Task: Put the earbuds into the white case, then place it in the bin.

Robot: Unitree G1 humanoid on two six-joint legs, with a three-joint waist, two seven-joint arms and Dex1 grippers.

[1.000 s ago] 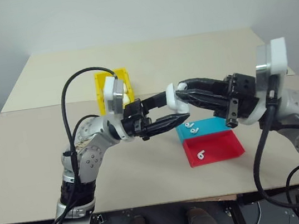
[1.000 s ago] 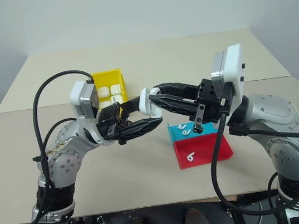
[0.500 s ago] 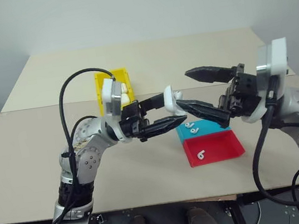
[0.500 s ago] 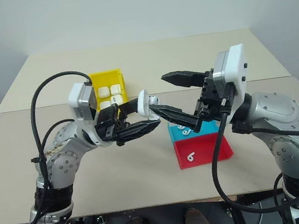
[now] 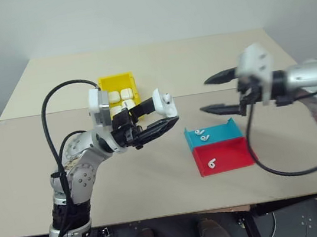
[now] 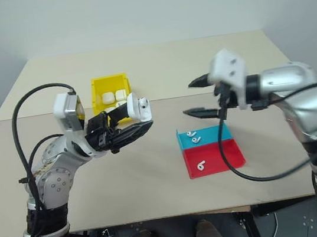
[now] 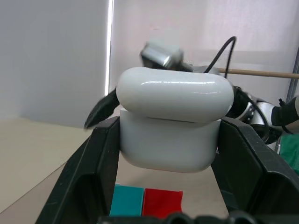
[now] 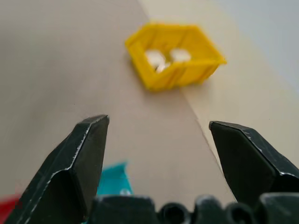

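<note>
My left gripper [image 5: 157, 117] is shut on the white case [image 5: 162, 102] and holds it in the air over the middle of the table. In the left wrist view the case [image 7: 172, 122] sits between the two black fingers [image 7: 96, 170] with its lid open. To the right of it, my right gripper [image 5: 205, 95] hangs open and empty, apart from the case. Two earbuds [image 5: 203, 134] lie in the blue tray [image 5: 223, 132] and one earbud [image 5: 213, 163] lies in the red tray [image 5: 233, 156]. The yellow bin [image 5: 116, 79] stands behind my left arm.
Several white cases [image 6: 113, 95] lie inside the yellow bin. The blue and red trays sit side by side below my right gripper, near the table's front right. In the right wrist view the bin [image 8: 187, 77] lies beyond the open fingers [image 8: 86, 158].
My right gripper let go of the case, opened wide and drew back to the right. My left gripper kept the case and shifted a little to the left.
</note>
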